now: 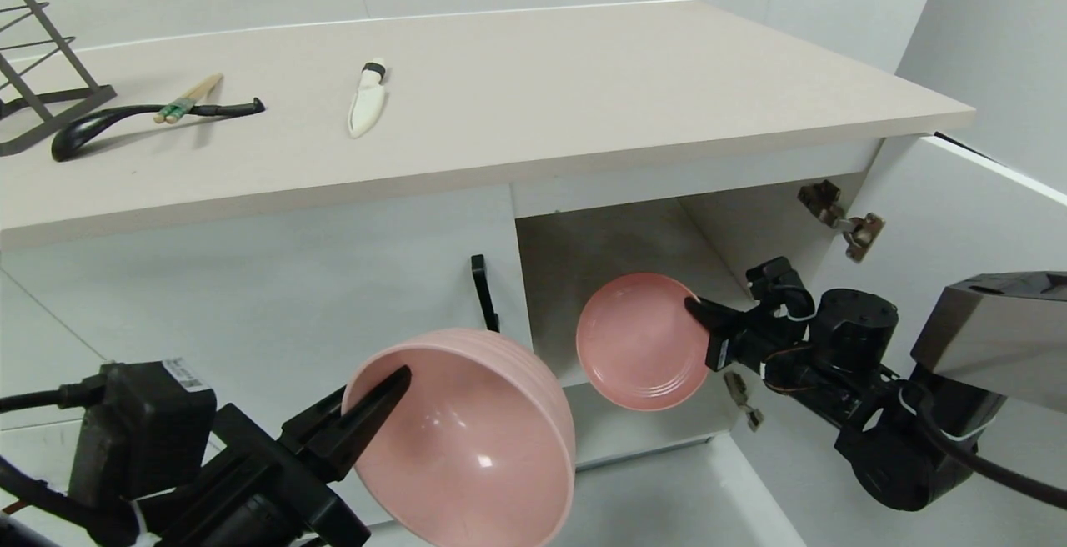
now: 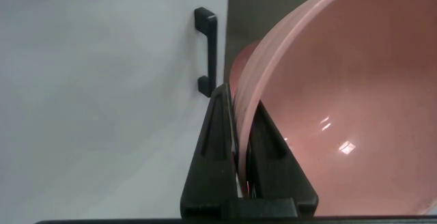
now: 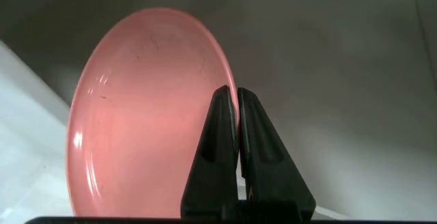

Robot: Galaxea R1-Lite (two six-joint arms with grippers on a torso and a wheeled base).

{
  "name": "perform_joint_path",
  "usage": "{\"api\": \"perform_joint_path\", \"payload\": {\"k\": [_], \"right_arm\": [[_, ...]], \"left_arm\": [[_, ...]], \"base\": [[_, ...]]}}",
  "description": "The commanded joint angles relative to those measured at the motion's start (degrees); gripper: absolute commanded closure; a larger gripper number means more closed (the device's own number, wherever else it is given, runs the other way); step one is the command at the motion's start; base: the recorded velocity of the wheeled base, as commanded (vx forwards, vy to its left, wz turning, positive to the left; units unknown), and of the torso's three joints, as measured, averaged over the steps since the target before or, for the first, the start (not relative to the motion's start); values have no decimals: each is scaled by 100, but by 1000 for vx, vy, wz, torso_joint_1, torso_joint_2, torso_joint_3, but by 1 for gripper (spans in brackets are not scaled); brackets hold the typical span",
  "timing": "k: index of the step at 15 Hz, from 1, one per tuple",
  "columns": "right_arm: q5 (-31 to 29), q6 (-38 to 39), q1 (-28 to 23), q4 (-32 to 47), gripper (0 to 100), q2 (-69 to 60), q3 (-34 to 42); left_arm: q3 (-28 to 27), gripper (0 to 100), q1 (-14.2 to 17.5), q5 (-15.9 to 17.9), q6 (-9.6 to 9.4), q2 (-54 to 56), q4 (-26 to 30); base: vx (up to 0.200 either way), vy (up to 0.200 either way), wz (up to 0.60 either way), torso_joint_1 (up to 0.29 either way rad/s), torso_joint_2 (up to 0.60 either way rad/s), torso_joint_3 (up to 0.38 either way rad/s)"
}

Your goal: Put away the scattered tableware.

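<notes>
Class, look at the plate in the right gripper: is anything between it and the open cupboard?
Nothing visible. The plate hangs at the cupboard mouth, its door swung aside; the bowl in the left gripper sits off to the side.

**Scattered tableware: five pieces**

Glossy pink ribbed bowl (image 1: 475, 439): tipped on edge, hollow facing the head camera, rim clamped in left gripper (image 1: 392, 380), held low before closed white cabinet door (image 1: 250, 297).

Flat round pink plate (image 1: 638, 343) with ringed rim: near upright, edge clamped in right gripper (image 1: 692, 305), at mouth of open cabinet (image 1: 617, 238).

Black long-handled ladle (image 1: 125, 117): flat on beige countertop (image 1: 583, 80), far left.

Pale wooden chopsticks (image 1: 187, 98), green-banded: paired, across ladle handle.

Cream-white sheathed knife (image 1: 368, 98), black band: flat on countertop, apart from ladle.
</notes>
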State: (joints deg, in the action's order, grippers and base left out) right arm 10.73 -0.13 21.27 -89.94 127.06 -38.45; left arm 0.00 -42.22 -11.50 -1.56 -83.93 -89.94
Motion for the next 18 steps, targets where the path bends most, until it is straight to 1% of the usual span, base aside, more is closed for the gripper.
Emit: {"api": "perform_joint_path", "payload": {"k": [1, 3, 7, 9, 12, 18], "right_arm": [[8, -4, 26, -6, 100, 3, -5], [8, -4, 35, -6, 100, 3, -5], [-18, 22, 26, -6, 100, 12, 4], [-18, 347, 17, -6, 100, 47, -5], [-18, 444, -53, -6, 100, 258, -13], [-159, 462, -141, -6, 100, 706, -453]], "left_arm": [[0, 100, 3, -2, -11, -9, -6], [0, 100, 3, -2, -29, -35, -6], [0, 100, 3, -2, -46, -71, -6], [0, 100, -32, -2, -46, 35, 223], [0, 100, -41, -2, -55, 149, 390], [0, 100, -41, -2, -64, 167, 539]], "base": [[200, 0, 0, 7, 7, 2], [200, 0, 0, 0, 2, 7], [0, 0, 0, 0, 0, 0], [0, 0, 0, 0, 0, 0], [0, 0, 0, 0, 0, 0], [0, 0, 0, 0, 0, 0]]}}
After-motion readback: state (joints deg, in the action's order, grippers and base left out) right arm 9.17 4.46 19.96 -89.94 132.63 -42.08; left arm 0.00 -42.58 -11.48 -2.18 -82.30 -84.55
